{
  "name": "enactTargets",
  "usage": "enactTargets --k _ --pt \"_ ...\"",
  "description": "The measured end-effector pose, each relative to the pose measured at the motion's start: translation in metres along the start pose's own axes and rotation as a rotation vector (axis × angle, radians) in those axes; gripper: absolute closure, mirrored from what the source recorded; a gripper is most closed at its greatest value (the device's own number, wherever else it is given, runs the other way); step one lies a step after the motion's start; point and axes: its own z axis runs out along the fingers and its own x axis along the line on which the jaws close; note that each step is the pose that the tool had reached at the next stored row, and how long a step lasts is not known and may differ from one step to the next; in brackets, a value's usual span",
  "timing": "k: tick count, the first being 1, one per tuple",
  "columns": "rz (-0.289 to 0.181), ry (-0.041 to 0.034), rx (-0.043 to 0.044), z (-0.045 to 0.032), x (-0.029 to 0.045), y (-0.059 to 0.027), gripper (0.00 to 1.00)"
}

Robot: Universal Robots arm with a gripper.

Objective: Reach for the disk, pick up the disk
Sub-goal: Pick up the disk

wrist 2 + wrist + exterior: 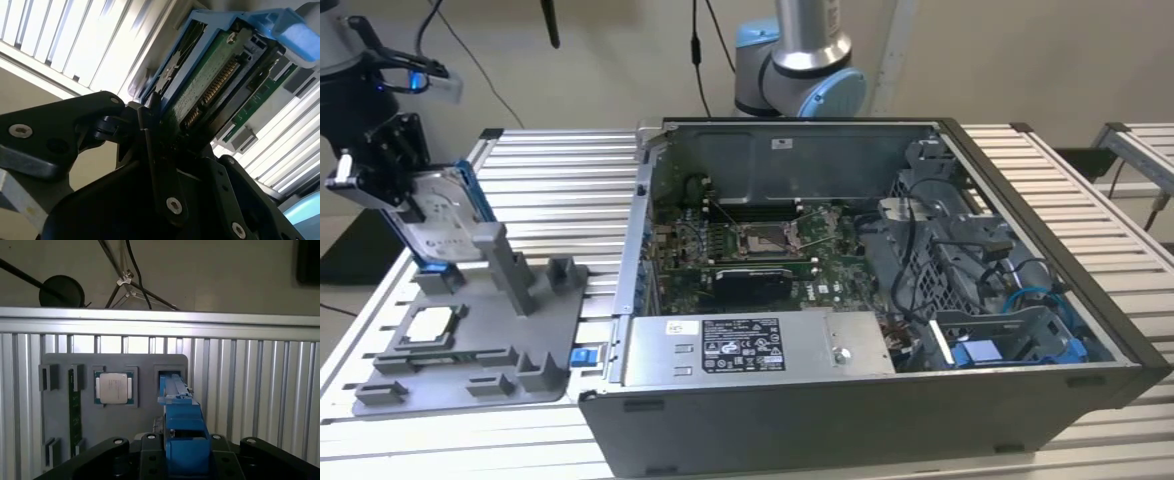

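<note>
Open computer case well off to claw's side. Grey fixture tray just under claw. Disk upright (blue rails), clamped in claw, far end at tray slot. Chip beside slot.

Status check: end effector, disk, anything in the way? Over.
End effector shut on disk. Disk upright on edge, at the grey fixture slot. Nothing visibly in the way.

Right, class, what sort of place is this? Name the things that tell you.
Probably a robotics lab bench for computer assembly: an open computer case on a slatted metal table, a grey fixture tray holding a chip, and a robot arm with its gripper closed on the disk.
</note>
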Motion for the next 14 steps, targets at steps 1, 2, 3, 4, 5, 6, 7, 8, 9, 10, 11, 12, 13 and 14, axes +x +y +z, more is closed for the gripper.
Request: enactTargets --k 1,2,3,4,5,6,7,8,9,10,11,12,13,14 --pt "0.000 0.0001 -0.0001 -0.0013 0.0000 0.0000 1.00" --pt "0.000 0.0000 0.0000 -0.0019 -0.0001 0.0000 1.00" --pt "0.000 0.0000 0.0000 -0.0025 -0.0001 0.0000 1.00" --pt "0.000 0.0000 0.0000 -0.0031 -0.0001 0.0000 1.00" --pt "0.000 0.0000 0.0000 -0.0037 -0.0001 0.0000 1.00" --pt "0.000 0.0000 0.0000 -0.0044 -0.0001 0.0000 1.00" --pt "0.000 0.0000 -0.0001 -0.0052 -0.0002 0.0000 1.00" --pt "0.000 0.0000 0.0000 -0.0061 -0.0002 0.0000 1.00" --pt "0.000 0.0000 -0.0001 -0.0067 -0.0002 0.0000 1.00" --pt "0.000 0.0000 0.0000 -0.0074 -0.0002 0.0000 1.00" --pt "0.000 0.0000 0.0000 -0.0080 -0.0002 0.0000 1.00" --pt "0.000 0.0000 0.0000 -0.0087 -0.0003 0.0000 1.00" --pt "0.000 0.0000 0.0000 -0.0092 -0.0003 0.0000 1.00" --pt "0.000 0.0000 0.0001 -0.0098 -0.0003 0.0000 1.00"
